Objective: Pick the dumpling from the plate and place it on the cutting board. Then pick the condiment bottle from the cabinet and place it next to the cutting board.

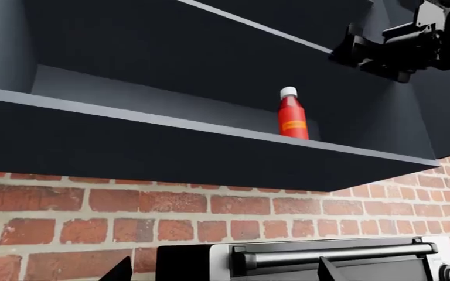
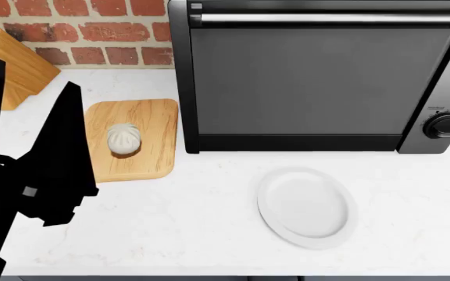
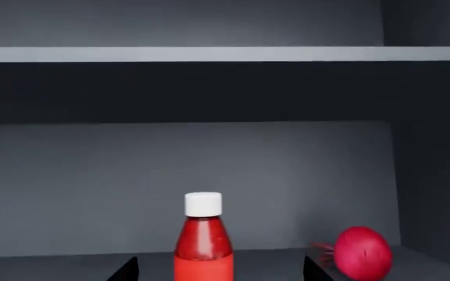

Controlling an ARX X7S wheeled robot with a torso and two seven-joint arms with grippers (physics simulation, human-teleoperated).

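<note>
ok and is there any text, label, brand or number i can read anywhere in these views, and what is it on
No text here can be read.
Condiment bottle: an orange-yellow label with pale marks, too small and blurred to read.
Toaster oven: tiny print above its knob, too small to read.
Dumpling, cutting board, plate, knife block: no markings visible.

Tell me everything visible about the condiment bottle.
The condiment bottle is red, glossy like plastic, with a white rounded cap and an orange-yellow label. It stands upright on the dark cabinet shelf, above the brick wall and oven. Nothing grips it. In the right wrist view it sits centred between two dark finger tips, beside a round red object.
</note>
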